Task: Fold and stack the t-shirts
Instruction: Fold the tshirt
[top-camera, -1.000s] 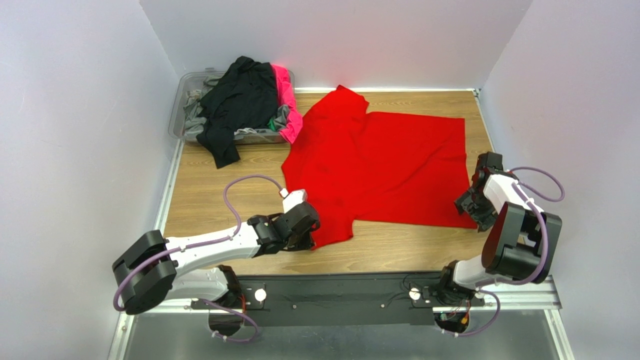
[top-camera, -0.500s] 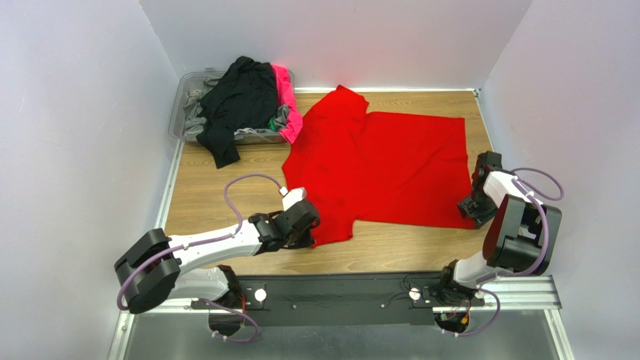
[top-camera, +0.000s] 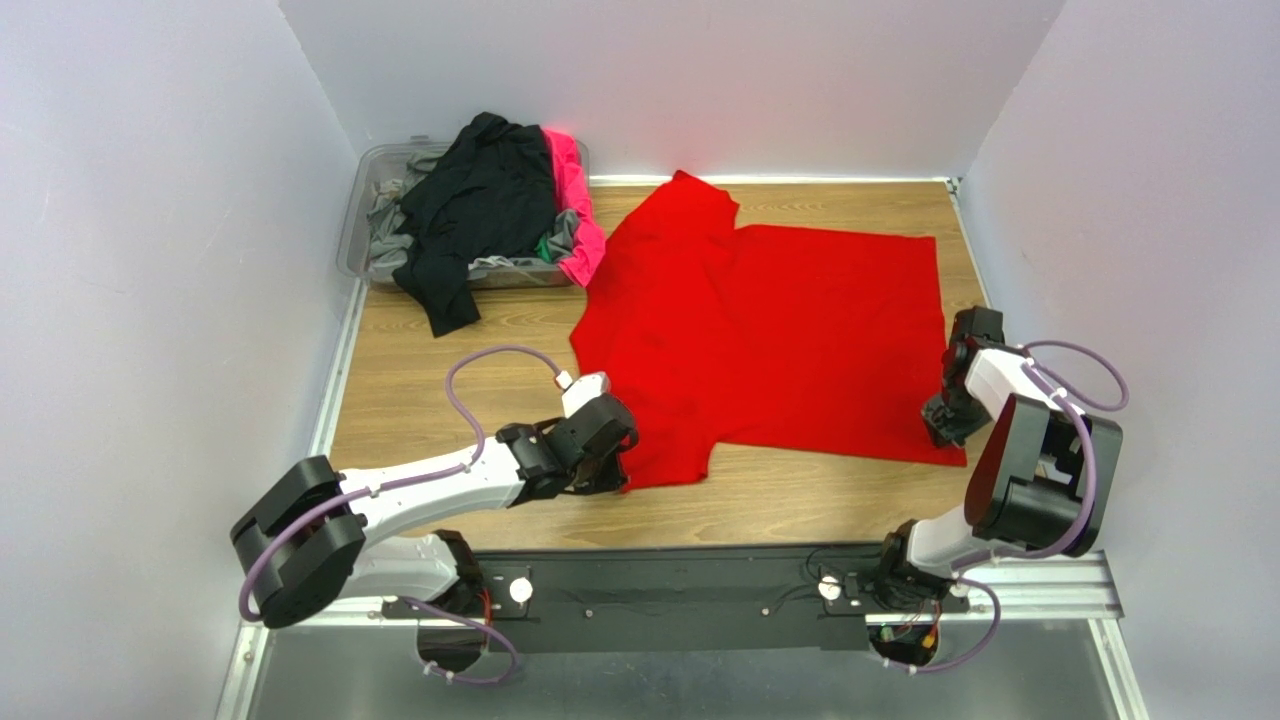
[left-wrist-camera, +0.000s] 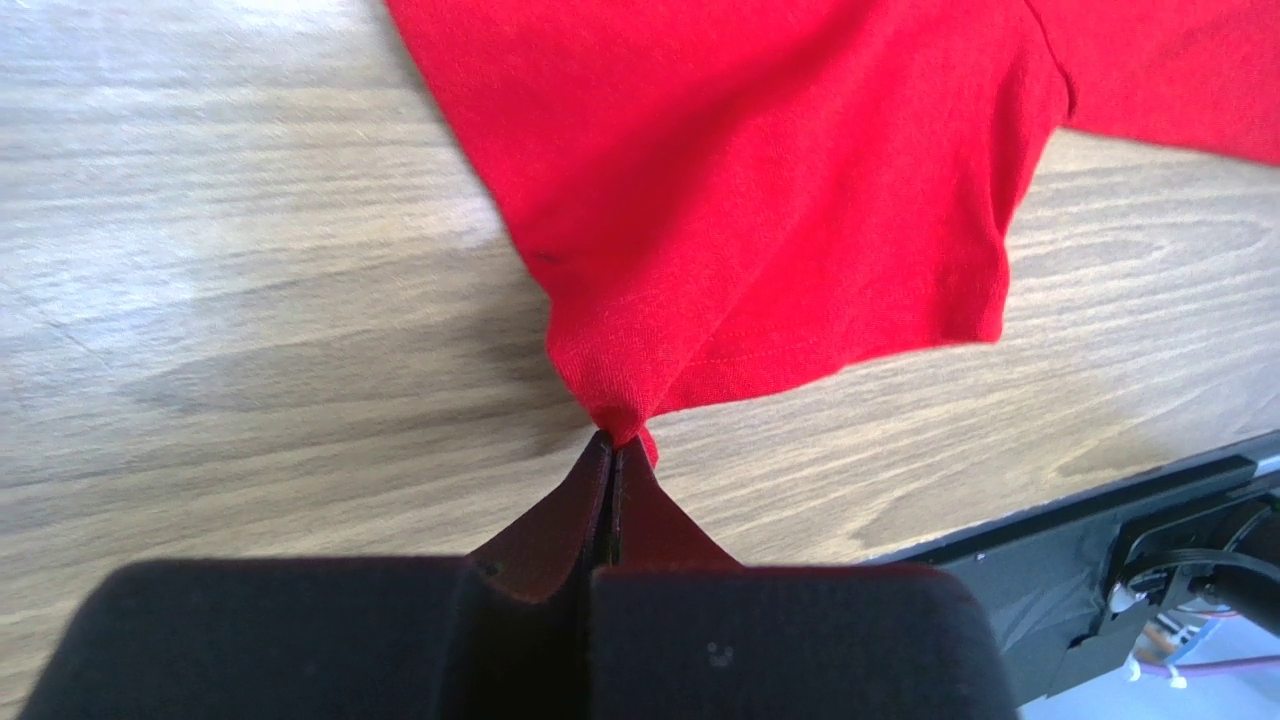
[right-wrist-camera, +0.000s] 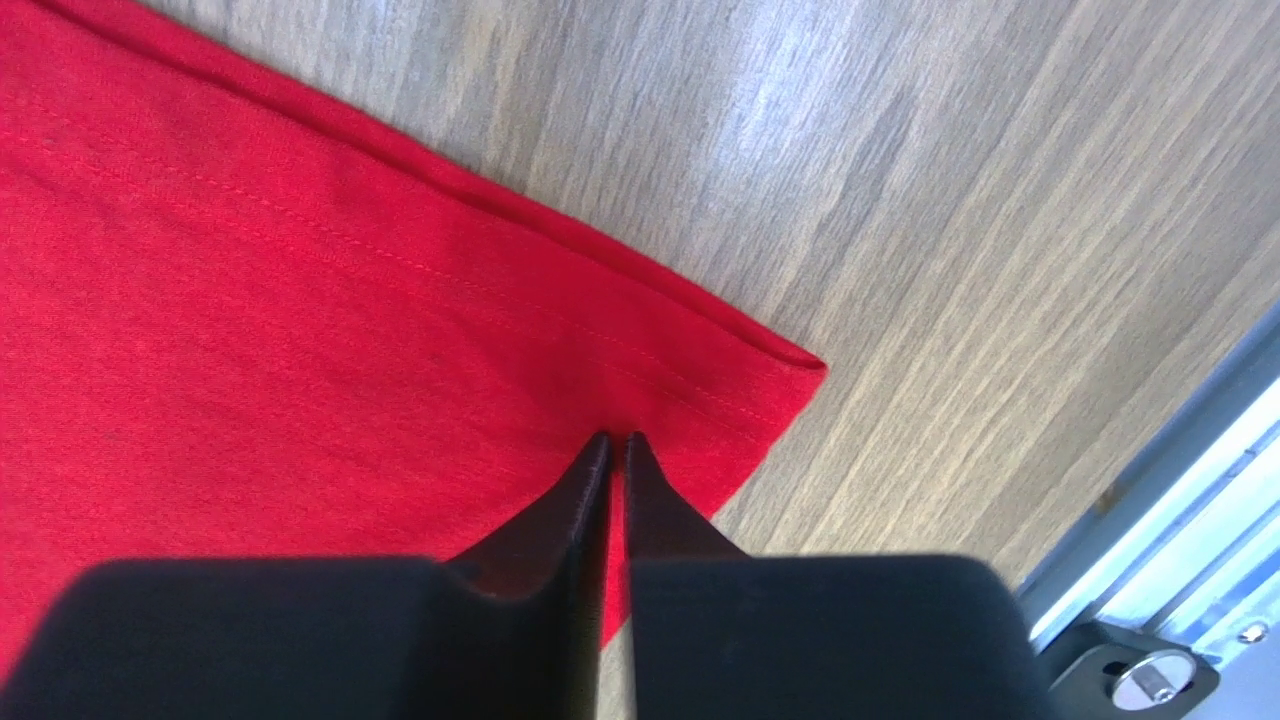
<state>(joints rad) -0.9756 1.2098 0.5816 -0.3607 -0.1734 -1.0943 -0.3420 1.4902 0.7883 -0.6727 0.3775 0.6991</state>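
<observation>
A bright red t-shirt (top-camera: 766, 330) lies spread flat on the wooden table, collar end to the left. My left gripper (top-camera: 619, 468) is at its near-left corner, shut on a pinched point of the red cloth (left-wrist-camera: 751, 180); in the left wrist view the jaws (left-wrist-camera: 616, 438) meet with the cloth bunched at their tips. My right gripper (top-camera: 947, 425) is at the near-right hem corner. There the jaws (right-wrist-camera: 616, 438) are drawn together to a thin slit on the red cloth (right-wrist-camera: 301, 300), just inside the stitched hem.
A clear plastic bin (top-camera: 368, 180) at the back left holds a heap of other t-shirts: black (top-camera: 481, 195) draped over its front, hot pink (top-camera: 579, 210), grey and green. White walls close in left, right and behind. A black rail (top-camera: 676, 578) runs along the near edge.
My right gripper has come down onto the shirt's near-right corner and its jaws have closed there. The left gripper has kept its hold, hardly moving.
</observation>
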